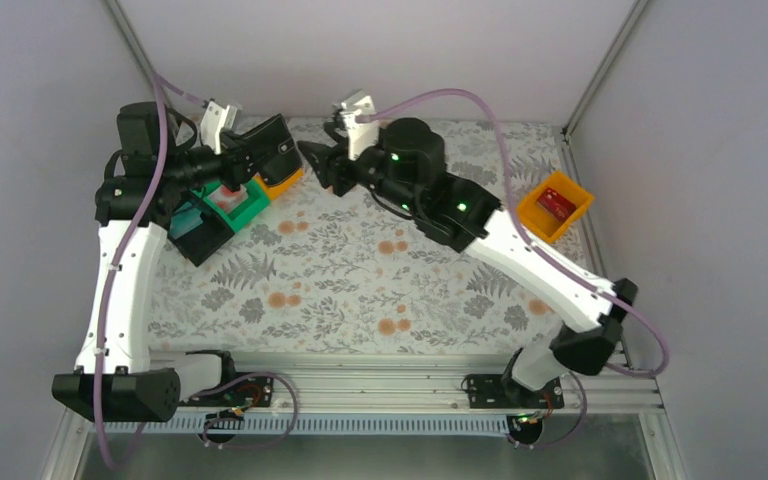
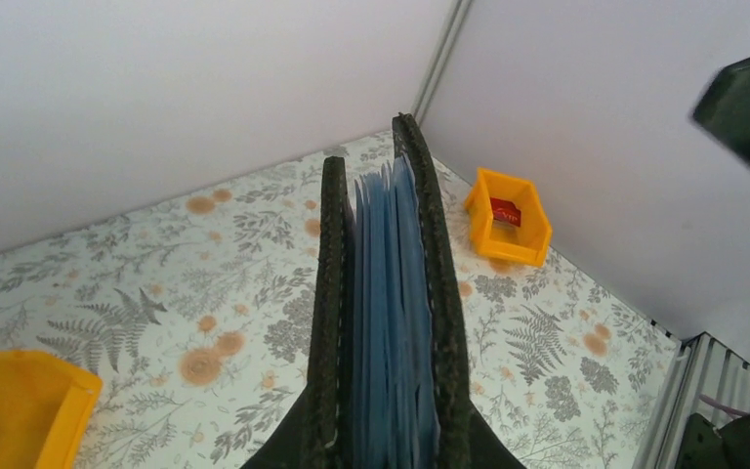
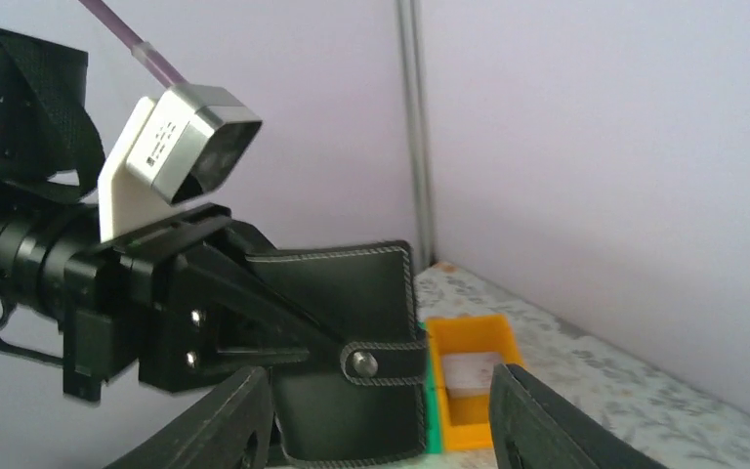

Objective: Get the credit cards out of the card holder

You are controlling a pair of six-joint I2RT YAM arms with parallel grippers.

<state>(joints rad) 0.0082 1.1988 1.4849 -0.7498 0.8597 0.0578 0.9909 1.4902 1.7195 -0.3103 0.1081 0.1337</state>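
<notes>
My left gripper (image 1: 250, 155) is shut on the card holder (image 1: 272, 148), a black wallet held up above the bins at the back left. In the left wrist view the card holder (image 2: 391, 293) stands edge-on between my fingers, its grey-blue pockets showing. In the right wrist view it (image 3: 352, 313) is folded shut, with its tab (image 3: 383, 362) snapped. My right gripper (image 1: 322, 165) is open and empty, just right of the wallet, its jaws either side of the wallet's lower edge in the right wrist view (image 3: 381, 430). A red card (image 1: 558, 203) lies in the right orange bin. The teal card is hidden.
An orange bin (image 1: 554, 207) sits at the right edge of the mat and also shows in the left wrist view (image 2: 510, 217). A green bin (image 1: 240, 205), a second orange bin (image 1: 282, 184) and a black bin (image 1: 200, 235) stand below the left gripper. Walls close the back and sides.
</notes>
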